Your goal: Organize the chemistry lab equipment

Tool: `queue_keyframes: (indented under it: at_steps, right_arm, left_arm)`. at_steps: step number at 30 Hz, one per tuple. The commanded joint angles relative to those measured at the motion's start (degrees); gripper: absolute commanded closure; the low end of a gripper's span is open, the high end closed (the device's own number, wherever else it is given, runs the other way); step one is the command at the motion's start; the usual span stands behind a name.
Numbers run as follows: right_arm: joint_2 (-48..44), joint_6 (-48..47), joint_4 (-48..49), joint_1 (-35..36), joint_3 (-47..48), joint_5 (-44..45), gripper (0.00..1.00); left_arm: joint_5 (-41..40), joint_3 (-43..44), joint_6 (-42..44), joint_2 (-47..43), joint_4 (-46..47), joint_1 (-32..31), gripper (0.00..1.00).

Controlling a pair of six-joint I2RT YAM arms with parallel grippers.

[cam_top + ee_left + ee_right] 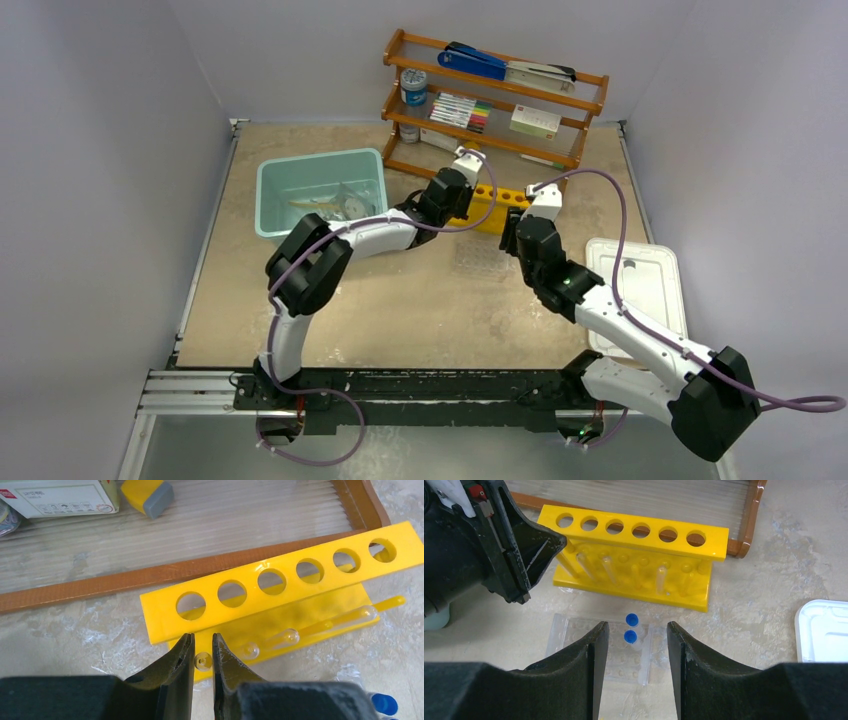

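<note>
Left end effector [203, 646] nearly closed, pinching small clear glass test tube [203, 661] at end of yellow holed plastic test-tube rack [634, 535] nearer teal plastic bin [270, 190]. Rack upright on bench [400, 310], just in front of brown wooden shelf [495, 95], more clear tubes in it. Right end effector [636, 628] spread, holding nothing, above clear plastic well tray [566, 635] with two blue-capped vials [630, 636], near rack's front
</note>
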Motion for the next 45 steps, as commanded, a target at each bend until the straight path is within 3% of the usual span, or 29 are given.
queue_keyframes:
  at_steps: [1,5,9,13,16,19,23,29,37,45]
  right_arm:
    - [-1.00,0.84,0.41,-0.23,0.77,0.75,0.51]
    - [-1.74,2.74,-0.69,-0.80,1.33,-0.07,0.49]
    - [-3.03,3.94,-1.62,-1.76,1.26,-0.82,0.40]
    - [-3.54,6.98,-5.17,-6.88,1.86,-3.56,0.35]
    - [-2.61,8.61,-9.87,-15.41,4.78,-10.01,0.37]
    - [0.77,7.83,-14.85,-23.53,7.83,-12.18,0.29]
    - [5.30,8.53,-17.13,-31.13,7.53,-14.54,0.27]
    - [7.54,12.90,-15.80,-33.30,2.42,-14.52,0.29]
    - [13.34,14.63,-17.54,-34.68,3.45,-11.81,0.27]
    - [22.32,13.36,-24.59,-34.83,12.01,-5.92,0.12]
  left_arm:
    - [-0.19,0.05,0.77,-4.67,2.43,-0.53,0.86]
    - [-0.96,0.32,0.21,-5.57,3.67,-0.53,0.66]
    - [-1.44,2.13,0.85,-5.76,2.21,-0.53,0.60]
    - [-1.32,2.11,0.30,-7.18,2.42,-0.53,0.59]
    - [-1.40,3.67,-1.58,-8.88,0.02,-0.53,0.59]
    - [-2.20,4.68,-4.46,-11.62,-1.72,-0.53,0.59]
    - [-2.01,0.77,-8.97,-16.73,-3.99,-0.52,0.60]
    - [-0.64,-13.13,-14.23,-29.22,-2.13,-0.53,0.62]
    - [-1.12,-21.24,-14.20,-40.16,-2.76,-0.47,0.62]
    - [-3.06,-24.60,-12.89,-45.31,-3.99,-0.39,0.62]
